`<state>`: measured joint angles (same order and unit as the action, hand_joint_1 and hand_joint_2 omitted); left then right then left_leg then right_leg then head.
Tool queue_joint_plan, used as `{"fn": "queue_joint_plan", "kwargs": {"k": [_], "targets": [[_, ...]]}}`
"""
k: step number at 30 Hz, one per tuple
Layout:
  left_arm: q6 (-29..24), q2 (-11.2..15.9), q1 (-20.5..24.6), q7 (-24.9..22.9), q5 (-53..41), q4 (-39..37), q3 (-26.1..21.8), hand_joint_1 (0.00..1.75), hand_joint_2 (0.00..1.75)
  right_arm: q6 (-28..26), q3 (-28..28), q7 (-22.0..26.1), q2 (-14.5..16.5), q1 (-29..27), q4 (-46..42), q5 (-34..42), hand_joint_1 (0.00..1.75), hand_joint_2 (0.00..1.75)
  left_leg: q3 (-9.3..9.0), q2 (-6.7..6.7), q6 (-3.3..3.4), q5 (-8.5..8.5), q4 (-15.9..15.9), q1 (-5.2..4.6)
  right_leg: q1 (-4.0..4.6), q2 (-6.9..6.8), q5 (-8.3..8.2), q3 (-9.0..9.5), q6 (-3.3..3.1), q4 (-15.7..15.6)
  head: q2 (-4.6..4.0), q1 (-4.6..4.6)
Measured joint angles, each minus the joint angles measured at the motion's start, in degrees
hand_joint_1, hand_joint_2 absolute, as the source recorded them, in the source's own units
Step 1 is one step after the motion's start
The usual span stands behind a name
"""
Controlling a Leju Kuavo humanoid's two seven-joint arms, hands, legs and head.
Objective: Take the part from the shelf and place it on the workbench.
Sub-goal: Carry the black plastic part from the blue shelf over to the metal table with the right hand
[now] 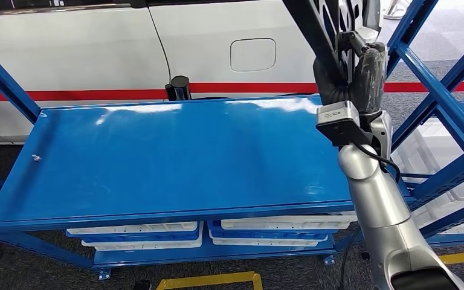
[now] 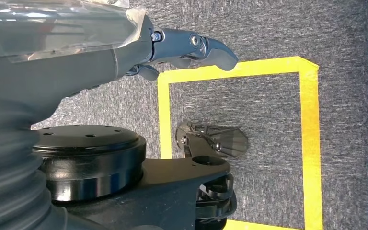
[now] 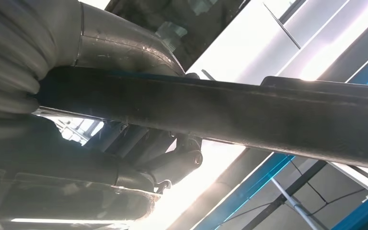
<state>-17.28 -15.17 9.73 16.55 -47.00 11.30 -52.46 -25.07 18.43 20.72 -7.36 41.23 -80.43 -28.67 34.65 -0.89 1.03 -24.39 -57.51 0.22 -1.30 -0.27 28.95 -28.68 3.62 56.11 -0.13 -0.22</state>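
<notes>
Your right hand (image 1: pixel 362 72), raised at the far right above the workbench (image 1: pixel 157 163), grips the part (image 1: pixel 323 30), a long black piece that slants up and left out of the head view. In the right wrist view the part (image 3: pixel 249 112) crosses the hand (image 3: pixel 76 143) as a dark bar. Your left hand (image 2: pixel 187 48) hangs over grey carpet (image 2: pixel 268 28) marked with yellow tape (image 2: pixel 311 143), fingers apart, holding nothing. White trays (image 1: pixel 139 232) sit beneath the workbench; a white car (image 1: pixel 157 42) stands beyond.
</notes>
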Motion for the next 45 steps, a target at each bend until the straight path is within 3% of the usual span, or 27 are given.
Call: {"fn": "queue_joint_plan", "kwargs": {"k": [30, 35, 39, 41, 43, 45], "targets": [[-0.54, 0.3, 0.04, -1.52, -0.21, 0.02, 0.17, 0.0, 1.75, -2.06, -1.78, 1.01, 0.85, -4.19, -0.87, 0.58, 1.75, 1.75, 0.01, -0.01, 0.03, -0.04, -0.06, -0.19, -0.17, 0.0, -0.02, 0.0, 0.03, -0.04, 0.0, -0.01], [-0.54, 0.62, 0.02, -1.57, 0.19, 0.02, 0.16, 0.0, 1.75, -2.06, -1.86, 1.14, 1.09, -4.57, -0.94, 0.68, 1.75, 1.75, 0.07, -0.01, 0.36, -0.26, -0.21, -0.52, -0.47, 0.0, -0.01, -0.01, 0.09, -0.09, 0.0, -0.02], [-0.54, 0.78, 0.04, -1.57, 0.19, 0.02, 0.15, 0.0, 1.75, -2.07, -1.99, 1.62, 1.02, -5.11, -1.43, 0.85, 1.75, 1.75, -0.08, 0.1, 1.04, -0.07, 0.19, -0.41, -0.63, 0.02, 0.03, -0.16, 0.48, -0.08, 0.0, -0.02], [-0.57, 0.78, 0.1, -1.61, 0.18, 0.01, 0.14, 0.0, 1.75, -2.08, -2.28, 1.91, 0.85, -5.12, -1.69, 1.08, 1.75, 1.75, -0.42, 0.29, 1.5, 0.25, 0.81, 0.08, -0.61, 0.05, 1.54, -1.79, 0.3, 3.01, 0.0, 0.1], [-0.6, 0.73, 0.15, -1.74, 0.18, 0.01, 0.14, 0.0, 1.75, -2.08, -2.59, 2.12, 0.66, -5.17, -1.75, 1.35, 1.75, 1.75, -0.48, 0.37, 1.63, 0.31, 0.94, 0.27, -0.57, 0.08, 4.31, -5.9, -0.03, 10.78, 0.0, 0.2], [-0.6, 0.7, 0.13, -1.91, 0.18, 0.0, 0.13, 0.0, 1.75, -2.07, -2.78, 2.18, 0.53, -5.41, -1.74, 1.55, 1.75, 1.75, -0.47, 0.35, 1.57, 0.28, 0.91, 0.33, -0.59, 0.09, 5.52, -9.6, 0.29, 16.83, 0.0, 0.2]]}}
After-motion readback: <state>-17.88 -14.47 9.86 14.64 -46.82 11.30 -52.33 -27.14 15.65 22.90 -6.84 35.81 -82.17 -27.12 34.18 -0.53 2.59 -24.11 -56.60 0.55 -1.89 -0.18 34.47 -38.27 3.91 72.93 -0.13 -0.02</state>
